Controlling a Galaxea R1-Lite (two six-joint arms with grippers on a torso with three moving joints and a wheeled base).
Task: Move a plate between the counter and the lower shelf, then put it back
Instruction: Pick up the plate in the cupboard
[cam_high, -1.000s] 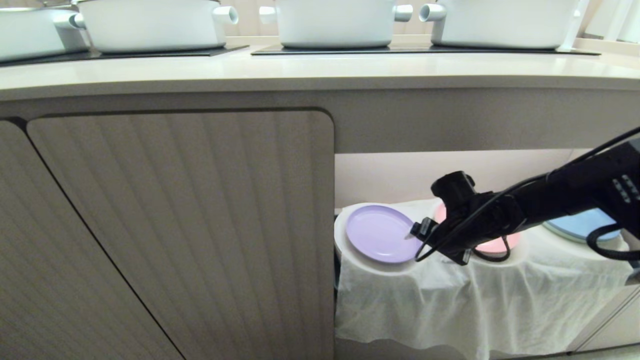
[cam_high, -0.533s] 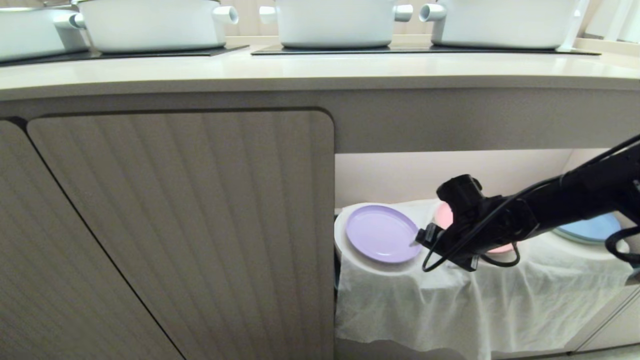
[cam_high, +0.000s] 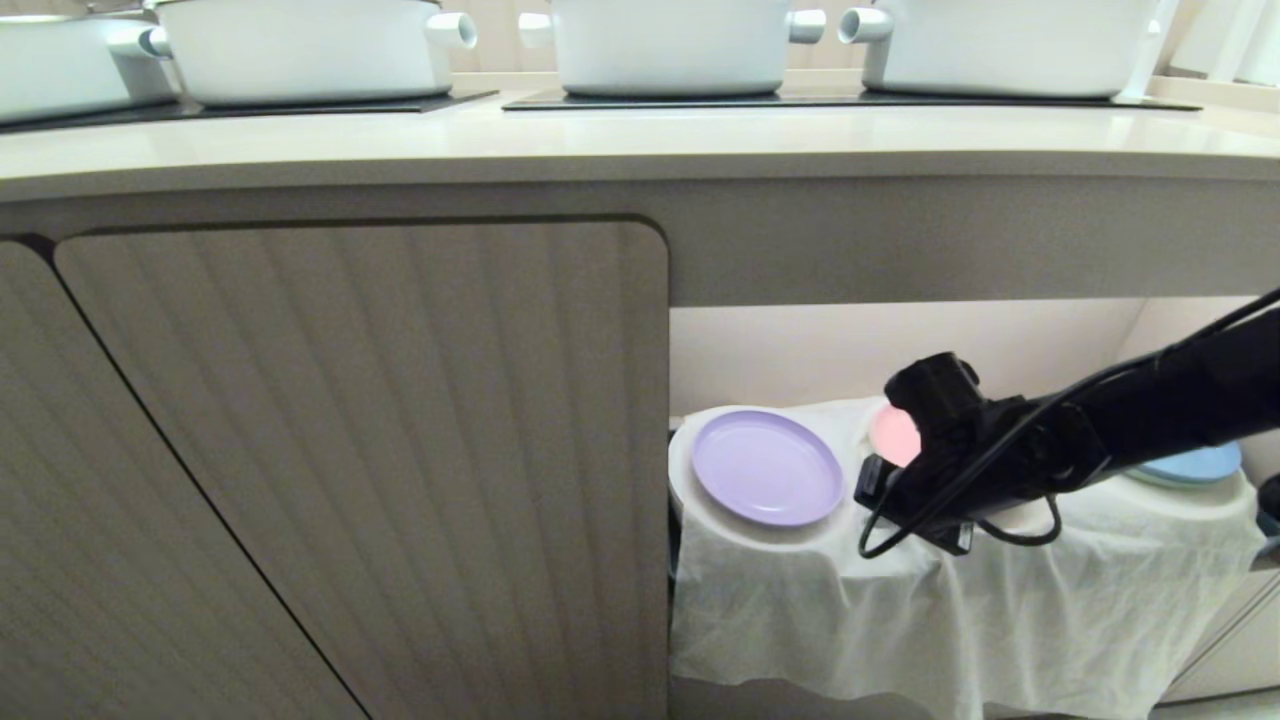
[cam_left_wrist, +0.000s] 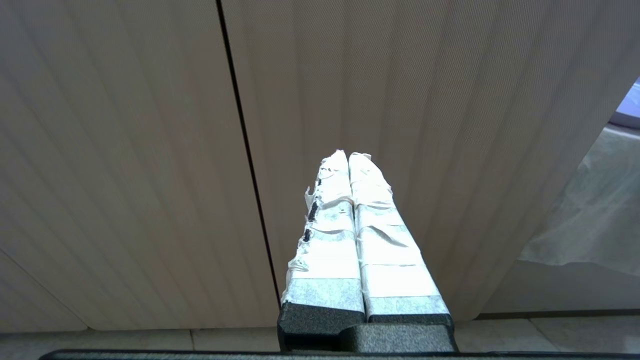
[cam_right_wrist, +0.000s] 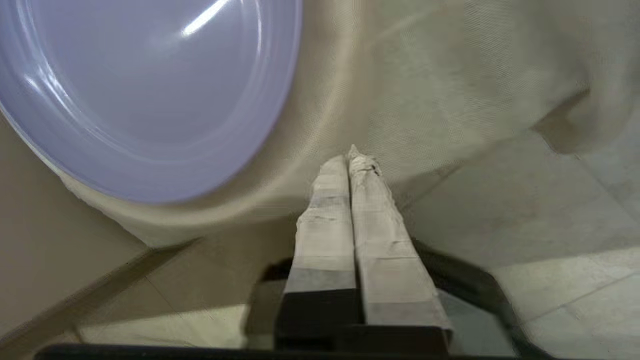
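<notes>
Beige tabletop (cam_high: 640, 140) across the whole upper view, thick rounded front edge, black hob panels (cam_high: 840, 99) inset, white pots (cam_high: 668, 42) lined up on top. No plate up there at present. Ribbed cabinet door (cam_high: 360, 460) filling the left half below, shut. Open lower shelf (cam_high: 900, 350) to its right, draped in white cloth (cam_high: 950, 610) hanging down over the front.

Lilac plate (cam_high: 768, 467) lying flat on a cloth-covered mound at the shelf's left end, just beside the door edge. Pink plate (cam_high: 893, 434) next along, mostly hidden behind the arm; blue plate (cam_high: 1195, 464) further right, peeking out past the arm.

Right hand (cam_right_wrist: 352, 157) reaching in from the right, low in front of the shelf, fingers pressed together on nothing, tips just off the lilac plate's near rim, apart from it, over bare cloth. No grip on the plate at all.

Left hand (cam_left_wrist: 348, 157) parked facing the cabinet door, fingers together too, holding nothing, out of the action.

Progress, judged from the layout: plate sitting on the lower shelf, tabletop bare of plates, so either one leg done with the return left, or the round trip complete — cannot tell which. With the right hand closed and empty beside the plate, looks like a released plate rather than a pick in progress.
</notes>
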